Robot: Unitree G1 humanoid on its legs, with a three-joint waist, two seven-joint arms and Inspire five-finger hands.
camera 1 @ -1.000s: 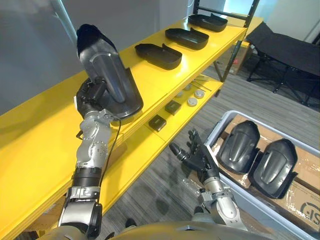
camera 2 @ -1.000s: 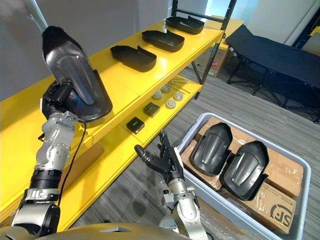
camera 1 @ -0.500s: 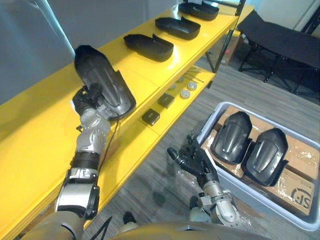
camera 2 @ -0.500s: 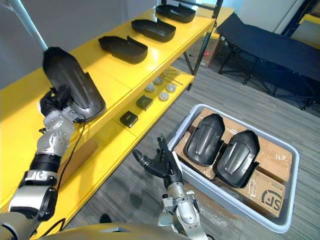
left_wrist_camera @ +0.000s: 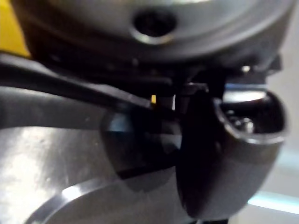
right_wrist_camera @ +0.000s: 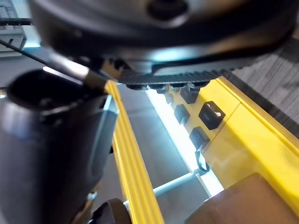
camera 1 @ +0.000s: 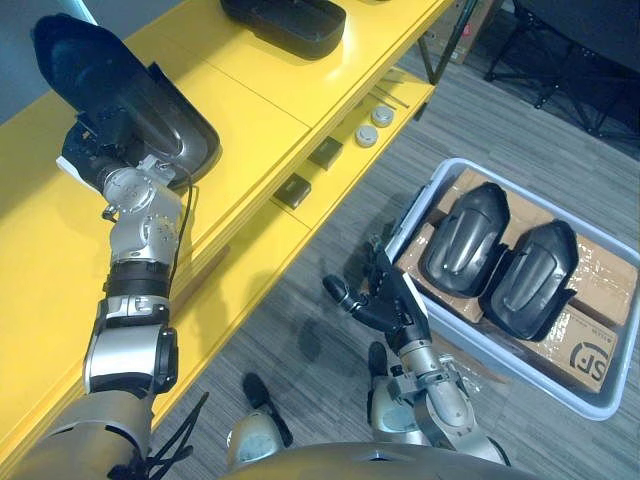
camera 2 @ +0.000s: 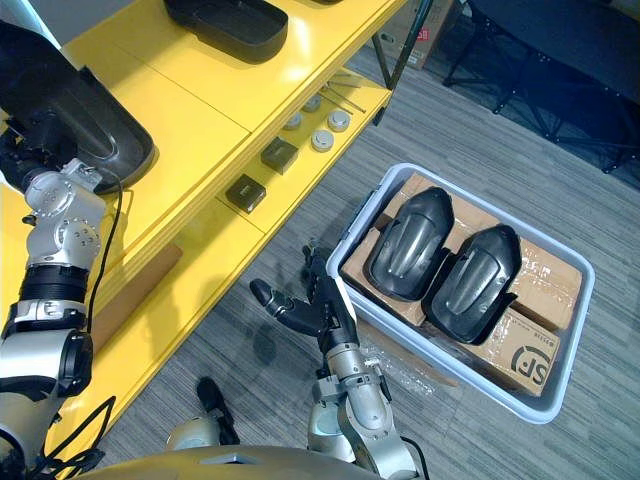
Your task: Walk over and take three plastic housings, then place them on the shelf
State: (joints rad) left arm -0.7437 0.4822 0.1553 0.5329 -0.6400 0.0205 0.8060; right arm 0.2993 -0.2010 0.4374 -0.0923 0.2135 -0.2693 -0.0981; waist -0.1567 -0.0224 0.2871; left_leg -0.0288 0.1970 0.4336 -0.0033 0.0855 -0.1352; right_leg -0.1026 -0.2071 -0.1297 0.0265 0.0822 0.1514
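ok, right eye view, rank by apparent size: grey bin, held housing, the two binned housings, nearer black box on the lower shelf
1. grey bin
2. held housing, but it is cropped and likely nearer the camera, so unsure against 3
3. two binned housings, alike
4. black box

Black print is seen on the cardboard (camera 2: 531, 362) lining the grey bin (camera 2: 460, 375), at its near right corner: a round-ish logo w/ large letters, partly cut off by the bin wall, not read off here. Tiny pale marks are seen on top of two small black boxes (camera 2: 246, 192) on the lower shelf (camera 2: 215, 235); too small to be made out.
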